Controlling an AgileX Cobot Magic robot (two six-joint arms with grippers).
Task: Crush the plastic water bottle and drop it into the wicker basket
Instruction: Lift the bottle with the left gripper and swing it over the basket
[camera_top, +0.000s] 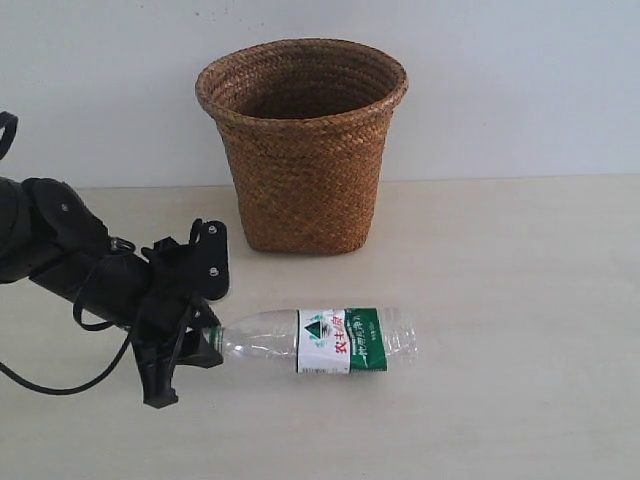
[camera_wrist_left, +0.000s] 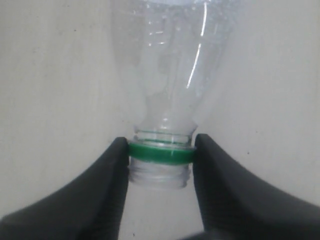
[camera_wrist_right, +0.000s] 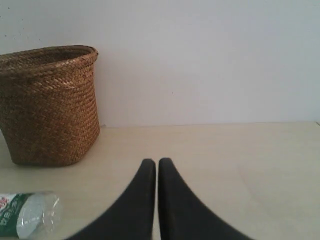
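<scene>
My left claw (camera_wrist_left: 160, 161) is pinching the bottle (camera_top: 330, 342) at the neck, one finger each side touching the green ring (camera_wrist_left: 160, 153) next to the threads. Right claw (camera_wrist_right: 157, 170) is pressed together, holding nothing, well apart from the bottle. The bottle lies on its side on the worktop (camera_top: 520, 300), in front of the basket (camera_top: 302, 150) but not touching it. Neck points to my left arm, base to the right arm's side.

Handling, as I judge it: looks empty bar some droplets inside, so v. light. Thin clear walls, soft, should buckle easily mid-body. Neck + ring are the stiff bit, so a good anchor but no crushing there. It's round and smooth, so it may roll or twist out of a side squeeze. Threads look bare, no cap I can see, so air can get out. Best spot for the right claw: the body by the label (camera_top: 340, 340) or the base end, pressing toward the neck while left holds.
</scene>
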